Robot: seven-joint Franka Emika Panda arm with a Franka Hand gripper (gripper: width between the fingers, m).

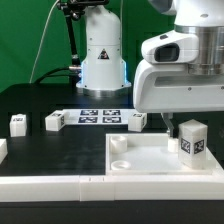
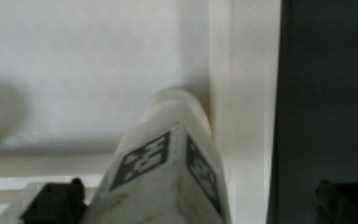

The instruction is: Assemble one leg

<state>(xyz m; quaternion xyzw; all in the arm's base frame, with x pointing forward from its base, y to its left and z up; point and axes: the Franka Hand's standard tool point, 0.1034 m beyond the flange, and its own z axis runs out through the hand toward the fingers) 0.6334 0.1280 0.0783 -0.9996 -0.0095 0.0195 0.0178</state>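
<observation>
One leg (image 1: 191,140), a small white block with a black-and-white tag, stands upright on the large white panel (image 1: 150,158) near its corner at the exterior view's right. My gripper (image 1: 181,128) hangs just above and around it. In the wrist view the leg (image 2: 169,160) rises between my two dark fingertips (image 2: 55,202), which stand wide apart at either edge with a gap to the leg on both sides. My gripper (image 2: 199,206) is open and holds nothing. The panel's raised rim (image 2: 247,90) runs beside the leg.
Three more legs stand on the black table: two at the exterior view's left (image 1: 18,123) (image 1: 55,121), one near the middle (image 1: 136,120). The marker board (image 1: 98,116) lies behind them. Long white bars (image 1: 60,187) lie along the front edge.
</observation>
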